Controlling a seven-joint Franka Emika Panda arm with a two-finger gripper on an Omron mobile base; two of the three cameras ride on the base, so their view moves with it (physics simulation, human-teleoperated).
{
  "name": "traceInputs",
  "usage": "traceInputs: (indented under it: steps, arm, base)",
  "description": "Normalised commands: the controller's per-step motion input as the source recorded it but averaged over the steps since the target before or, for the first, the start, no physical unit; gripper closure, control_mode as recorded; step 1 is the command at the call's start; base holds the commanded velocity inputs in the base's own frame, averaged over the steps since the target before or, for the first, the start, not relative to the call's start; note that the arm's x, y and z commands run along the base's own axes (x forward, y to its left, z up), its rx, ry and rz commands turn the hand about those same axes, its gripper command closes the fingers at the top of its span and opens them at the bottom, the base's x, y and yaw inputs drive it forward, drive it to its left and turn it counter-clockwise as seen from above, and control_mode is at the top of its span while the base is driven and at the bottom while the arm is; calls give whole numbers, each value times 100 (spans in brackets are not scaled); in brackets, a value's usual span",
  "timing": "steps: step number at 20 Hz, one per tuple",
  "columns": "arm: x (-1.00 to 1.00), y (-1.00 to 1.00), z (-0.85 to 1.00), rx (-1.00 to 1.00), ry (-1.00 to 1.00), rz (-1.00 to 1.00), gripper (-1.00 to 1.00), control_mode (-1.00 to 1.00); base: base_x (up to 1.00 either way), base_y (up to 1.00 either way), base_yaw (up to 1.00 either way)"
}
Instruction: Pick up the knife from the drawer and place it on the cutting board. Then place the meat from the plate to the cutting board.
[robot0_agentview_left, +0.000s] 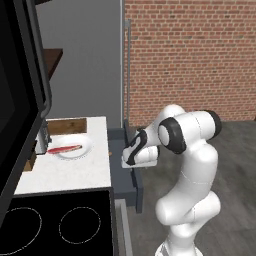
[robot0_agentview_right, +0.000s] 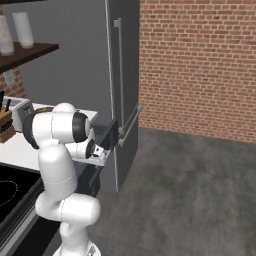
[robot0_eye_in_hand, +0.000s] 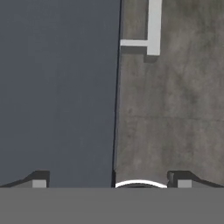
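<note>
Gripper (robot0_eye_in_hand: 111, 183) spread wide, nothing between its tips; the two dark fingertips (robot0_eye_in_hand: 39, 180) stand far apart at the bottom of the hand view. Beyond them a dark grey-blue panel fills the left, grey floor (robot0_eye_in_hand: 175, 109) the right, with a pale bar handle (robot0_eye_in_hand: 153, 26) at the top right.

In the left base view the white arm (robot0_agentview_left: 192, 165) is folded, its hand just beside the right edge of the counter (robot0_agentview_left: 70, 172), over the drawer (robot0_agentview_left: 125, 137), which stands pulled out from the cabinet. What lies inside the drawer cannot be made out, so the knife's place cannot be told.

Plate (robot0_agentview_left: 75, 149) sits on the white counter, toward the far left. Meat (robot0_agentview_left: 64, 149), a red strip, lies across the plate. Cutting board (robot0_agentview_left: 67, 126), brown, lies just beyond the plate, touching or nearly so. Stove top (robot0_agentview_left: 60, 220) black, at the near end of the counter.

Right base view: hand low beside the open drawer (robot0_agentview_right: 106, 135), tall grey fridge (robot0_agentview_right: 120, 75) just beyond. Knife block (robot0_agentview_right: 6, 125) with black handles at the far left, toaster (robot0_agentview_right: 20, 112) next to it. Brick wall (robot0_agentview_right: 200, 65) behind.
</note>
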Motion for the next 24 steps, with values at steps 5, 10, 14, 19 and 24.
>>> traceInputs:
  steps: [5, 10, 14, 19, 24]
  arm:
    - [0, -5, 0, 0, 0, 0, -100, -100]
    - [-20, -68, 5, 2, 0, -10, -100, -100]
    - [-42, -100, 3, -1, 0, -13, -100, -100]
    - [-56, -100, 16, -6, 0, -18, -100, -100]
    - [-57, -100, 31, -11, 0, -17, -100, -100]
  base:
    - [0, 0, 0]
    - [0, 0, 0]
    - [0, 0, 0]
    - [0, 0, 0]
    - [0, 0, 0]
